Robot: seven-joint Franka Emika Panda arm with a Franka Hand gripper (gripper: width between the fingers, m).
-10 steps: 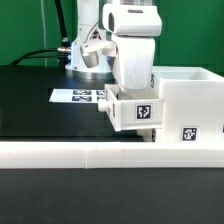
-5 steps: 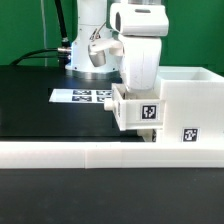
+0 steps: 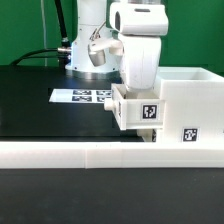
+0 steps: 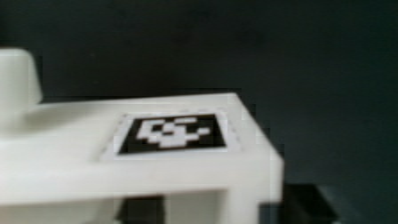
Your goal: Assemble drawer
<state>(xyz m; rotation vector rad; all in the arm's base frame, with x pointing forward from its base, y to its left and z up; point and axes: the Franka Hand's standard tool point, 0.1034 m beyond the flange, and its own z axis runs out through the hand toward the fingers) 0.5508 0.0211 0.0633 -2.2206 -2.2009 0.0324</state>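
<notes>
Step in hand: a small tray [image 3: 137,109] is apparently being slid into the housing [image 3: 186,104] from the exterior view's left.
Gripper [image 3: 139,88]: directly above the tray; it is partly open, but whether it is opening further cannot be told.
Next move: probably rising away from the tray.
Count: one housing, one tray visible, one marker board [image 3: 80,97] behind the tray, one rail [image 3: 100,154] in front.
Wrist view: tray's tagged face [image 4: 175,133].

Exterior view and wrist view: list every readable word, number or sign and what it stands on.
No readable words or numbers.
Small tray: square black-and-white tag, pattern only.
Cube housing: a tag, too small to decode.
Marker board: tags, too small.
</notes>
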